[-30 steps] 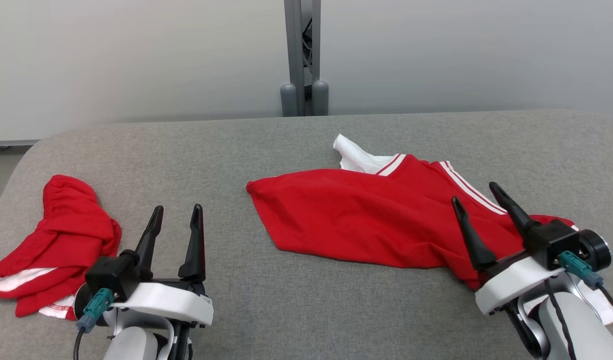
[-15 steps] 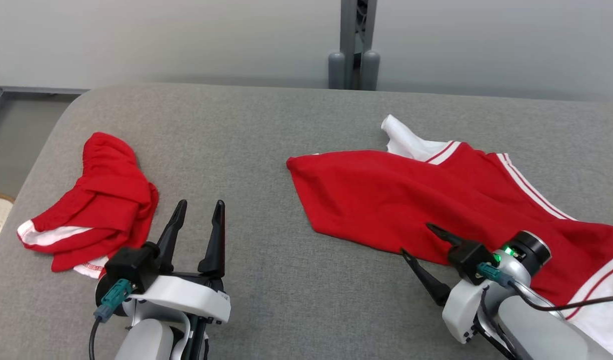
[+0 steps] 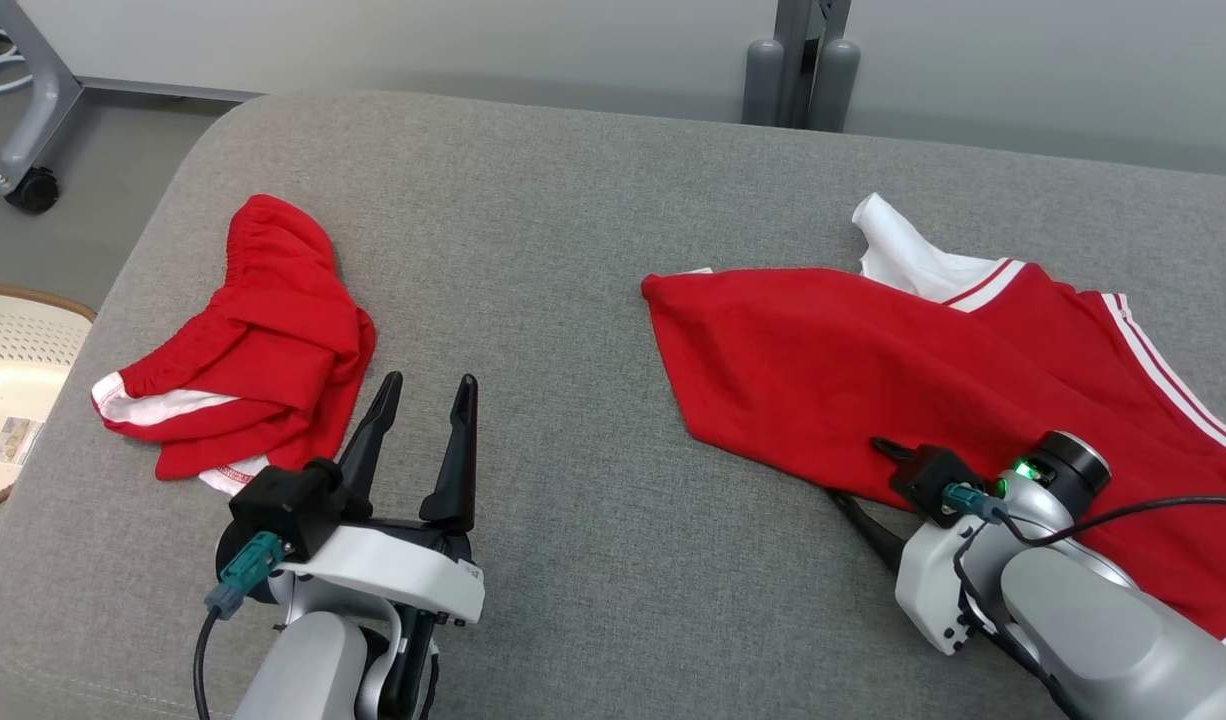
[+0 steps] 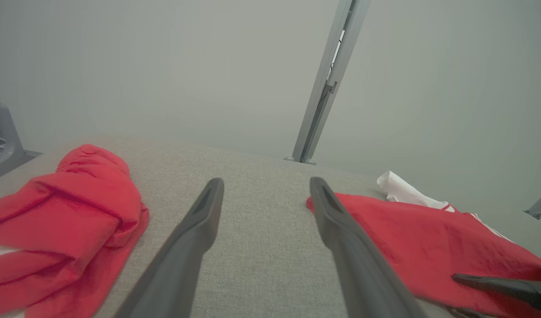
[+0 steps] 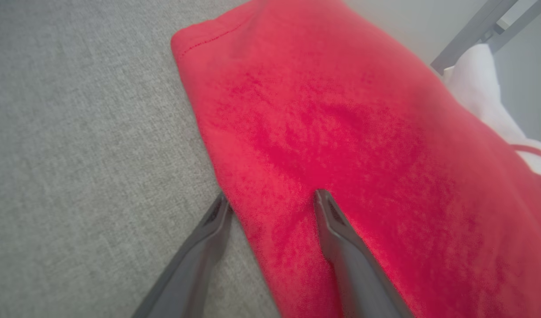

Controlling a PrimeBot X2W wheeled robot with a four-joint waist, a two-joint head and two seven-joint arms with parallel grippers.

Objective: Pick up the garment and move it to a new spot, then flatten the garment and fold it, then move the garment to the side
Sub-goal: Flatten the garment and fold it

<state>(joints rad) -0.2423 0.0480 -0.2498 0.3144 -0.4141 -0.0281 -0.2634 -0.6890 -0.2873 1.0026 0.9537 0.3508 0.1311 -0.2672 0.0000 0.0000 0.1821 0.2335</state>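
Pick-up step: right gripper (image 5: 271, 196), fingers spread, straddles near edge of red white-trimmed fabric garment (image 3: 823, 370); next pinch, lift; left gripper (image 3: 430, 381) also spread.

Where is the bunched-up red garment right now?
In the head view, the bunched-up red garment lies at the left of the grey table, just left of the left gripper.

Spread garment (image 3: 853, 370) cut off at right, basket (image 3: 13, 340) perhaps half-visible
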